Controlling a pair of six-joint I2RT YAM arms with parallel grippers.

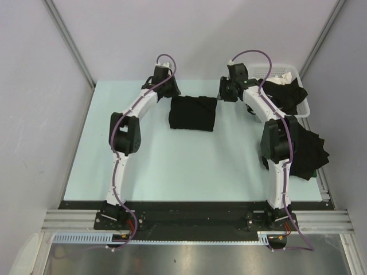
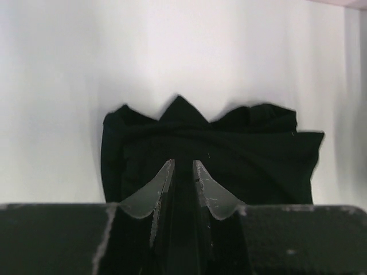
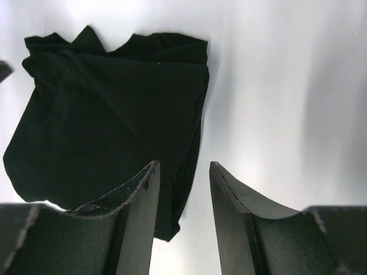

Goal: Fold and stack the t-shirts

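Observation:
One black t-shirt (image 1: 192,113) lies folded into a rough rectangle at the back middle of the table. My left gripper (image 1: 174,93) hovers at its left edge. In the left wrist view the shirt (image 2: 229,154) fills the area behind the left gripper (image 2: 183,162), whose jaws stand a narrow gap apart with no cloth pinched. My right gripper (image 1: 222,93) is at the shirt's right edge. In the right wrist view it (image 3: 183,163) is open over the shirt's (image 3: 103,114) right border, holding nothing.
A white slotted basket (image 1: 281,69) stands at the back right with a heap of black shirts (image 1: 287,94) in it. Another black shirt (image 1: 312,152) lies crumpled at the table's right edge beside the right arm. Grey walls close in the back and sides.

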